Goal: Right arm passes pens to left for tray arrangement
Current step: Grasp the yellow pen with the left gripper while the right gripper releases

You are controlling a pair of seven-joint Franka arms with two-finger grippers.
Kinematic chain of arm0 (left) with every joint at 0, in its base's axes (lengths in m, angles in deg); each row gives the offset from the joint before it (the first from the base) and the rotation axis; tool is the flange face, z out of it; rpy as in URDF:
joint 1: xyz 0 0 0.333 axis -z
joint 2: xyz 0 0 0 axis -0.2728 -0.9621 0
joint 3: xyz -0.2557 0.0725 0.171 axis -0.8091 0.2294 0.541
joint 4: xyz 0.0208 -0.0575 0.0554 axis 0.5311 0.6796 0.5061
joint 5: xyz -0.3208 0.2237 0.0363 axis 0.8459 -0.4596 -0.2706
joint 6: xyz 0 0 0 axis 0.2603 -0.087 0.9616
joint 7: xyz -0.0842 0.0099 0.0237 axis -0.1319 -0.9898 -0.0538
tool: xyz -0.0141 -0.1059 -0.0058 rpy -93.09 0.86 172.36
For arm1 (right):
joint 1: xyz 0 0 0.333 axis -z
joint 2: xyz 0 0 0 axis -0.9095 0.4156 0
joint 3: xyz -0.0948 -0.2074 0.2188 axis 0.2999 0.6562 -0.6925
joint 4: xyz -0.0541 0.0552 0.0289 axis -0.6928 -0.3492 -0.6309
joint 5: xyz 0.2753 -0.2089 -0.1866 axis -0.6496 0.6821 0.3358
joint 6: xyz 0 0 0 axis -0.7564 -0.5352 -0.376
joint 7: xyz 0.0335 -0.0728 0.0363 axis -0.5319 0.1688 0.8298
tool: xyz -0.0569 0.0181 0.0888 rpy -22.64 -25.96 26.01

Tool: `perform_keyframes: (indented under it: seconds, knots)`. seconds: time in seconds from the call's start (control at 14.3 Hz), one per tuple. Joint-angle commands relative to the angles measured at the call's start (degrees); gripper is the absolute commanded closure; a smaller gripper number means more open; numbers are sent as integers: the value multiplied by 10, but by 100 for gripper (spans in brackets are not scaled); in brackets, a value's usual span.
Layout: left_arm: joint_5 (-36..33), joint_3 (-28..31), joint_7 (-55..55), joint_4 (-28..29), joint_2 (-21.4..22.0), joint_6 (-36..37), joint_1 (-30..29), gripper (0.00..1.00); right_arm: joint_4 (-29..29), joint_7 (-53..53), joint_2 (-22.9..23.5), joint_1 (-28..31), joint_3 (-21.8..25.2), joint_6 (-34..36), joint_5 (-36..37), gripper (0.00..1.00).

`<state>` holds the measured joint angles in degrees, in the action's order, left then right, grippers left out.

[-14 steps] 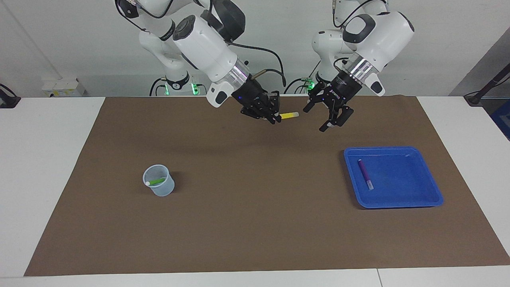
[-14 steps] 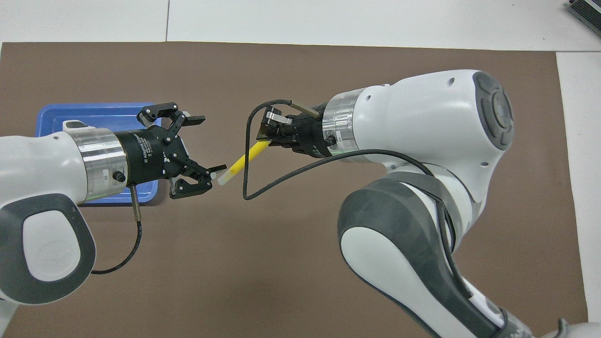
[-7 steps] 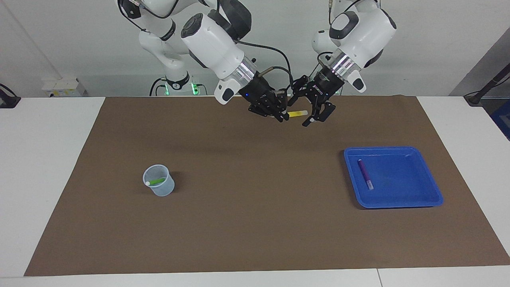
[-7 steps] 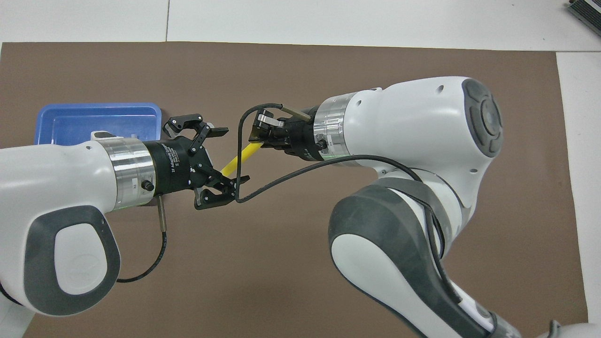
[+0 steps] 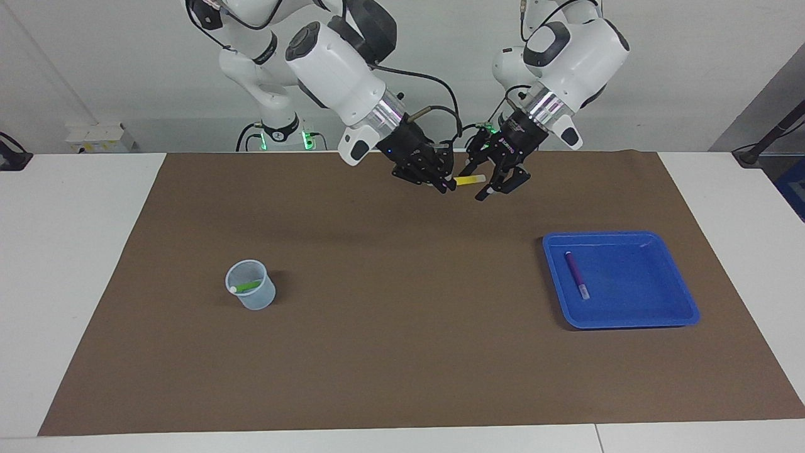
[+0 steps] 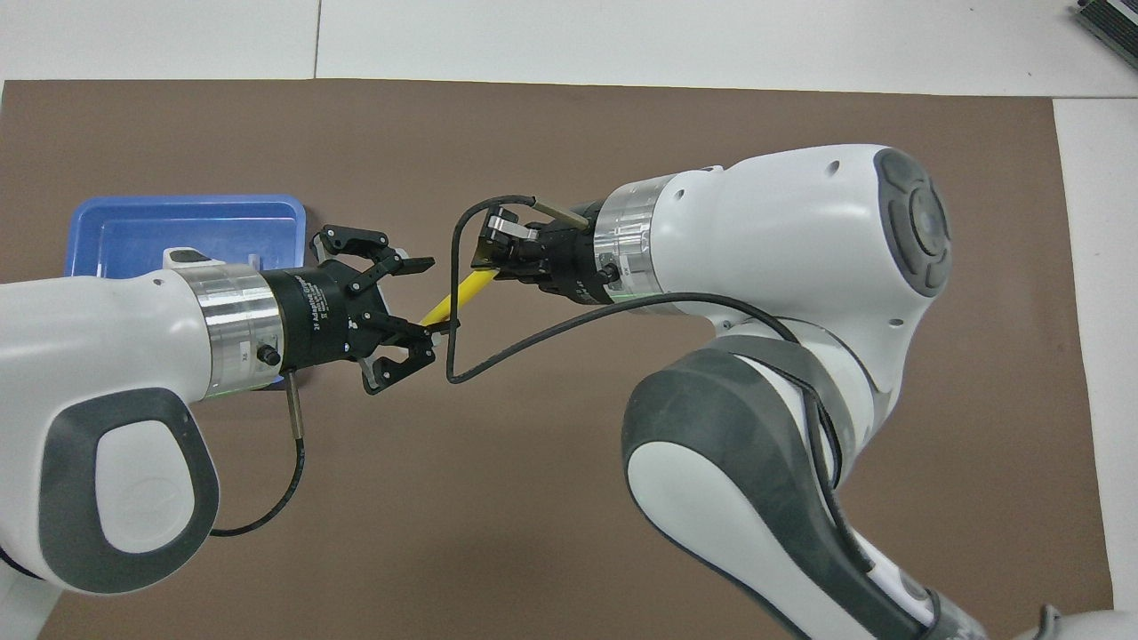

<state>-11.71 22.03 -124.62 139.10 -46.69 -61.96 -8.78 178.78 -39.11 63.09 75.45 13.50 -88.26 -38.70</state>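
Above the middle of the brown mat, toward the robots' edge of the worktop, the two arms meet in the air over a yellow pen. The right gripper has its jaws clamped on one end of the pen. The pen lies roughly level (its long axis runs along the worktop's length in the facing view), and its pale end points toward the left arm's end of the worktop. In the overhead view the same pen slants from the right gripper down toward the left gripper, with that end also angled toward the robots.

The left gripper sits around the pen's pale end, one finger on either side of it. Its jaws are still apart, and whether either finger touches the pen cannot be told.

The blue tray rests on the mat toward the left arm's end of the worktop, farther from the robots than the two grippers. A purple pen lies flat in the tray, close to the rim that faces the mat's middle, its long axis running almost straight away from the robots and its pale end pointing away from them. In the overhead view the left arm covers much of the tray.

Toward the right arm's end of the worktop stands a small translucent cup with a green pen leaning inside it, pale end up at the rim.
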Motion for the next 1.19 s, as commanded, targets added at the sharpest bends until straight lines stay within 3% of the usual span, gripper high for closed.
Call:
perform_keyframes:
  seconds: [0.0,0.07,0.14,0.21,0.28,0.84,0.91,0.98,1.05,1.12]
  knots:
    - [4,0,10,23,21,-9,4,35,5,6,-1,7,-7,-9,-15,100]
    - [4,0,12,25,22,-7,4,45,5,6,-1,7,-7,-9,-15,100]
    - [3,0,15,25,22,-5,4,61,5,5,-1,7,-7,-9,-15,100]
    - [3,0,33,24,22,-4,4,85,5,6,-1,7,-7,-9,-15,100]
    - [3,0,60,23,22,-1,4,98,5,6,-1,7,-7,-9,-15,100]
    - [6,0,73,22,22,11,-3,100,6,5,-1,11,-7,-6,-15,100]
    - [6,2,73,22,22,14,-3,100,6,5,-1,12,-7,-2,-15,78]
    - [6,4,73,22,22,18,-4,100,7,6,-2,13,-7,1,-15,20]
    - [6,6,82,22,23,23,-4,100,7,4,-3,14,-6,5,-15,0]
    - [6,7,98,23,25,33,-9,100,6,-2,-3,14,-6,15,-13,0]
